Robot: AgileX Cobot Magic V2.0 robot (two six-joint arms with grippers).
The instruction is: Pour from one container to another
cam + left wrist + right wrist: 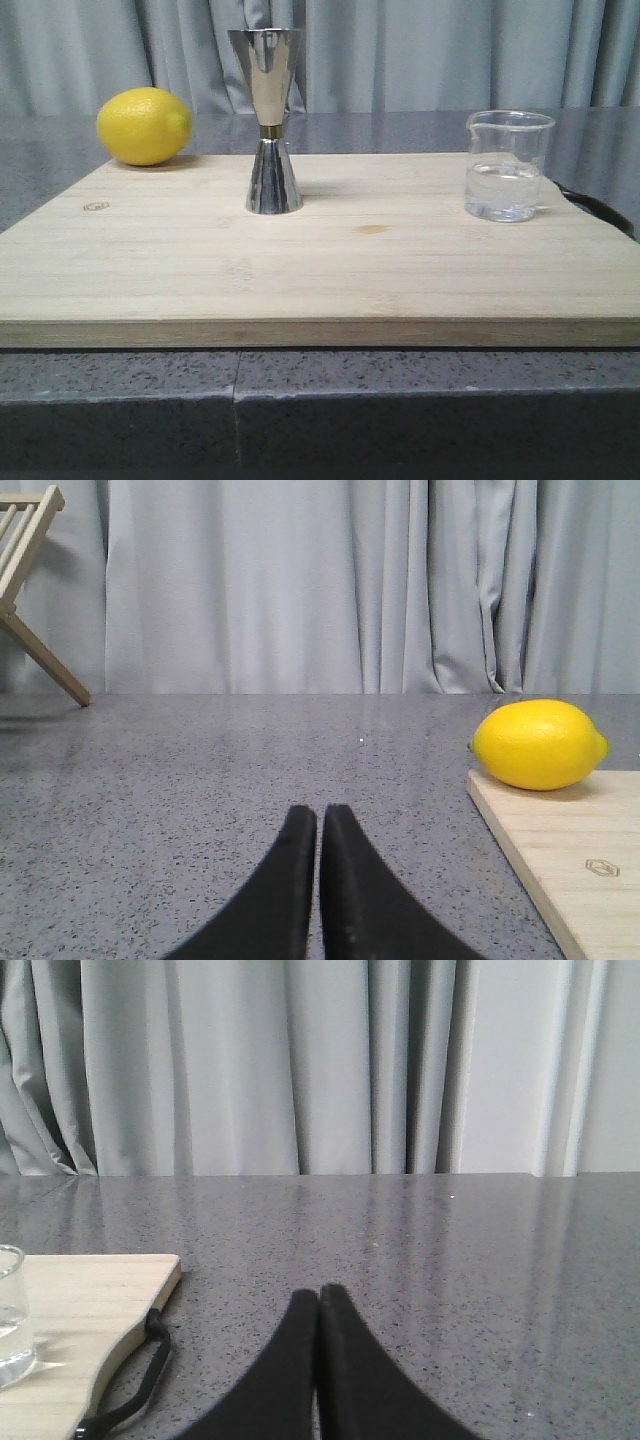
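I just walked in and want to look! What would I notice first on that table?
Probably the bright yellow lemon at the far left corner of the wooden board. Next, the shiny steel jigger standing upright near the middle of the board, shaped like an hourglass. On the right side stands a small glass beaker partly filled with clear liquid.

Front view low and close at table edge, facing forward across the board [320, 260] toward the curtain [420, 50]; wrist views low off either end, sharing the lemon [540, 744] leftward, the beaker [10, 1315] rightward.
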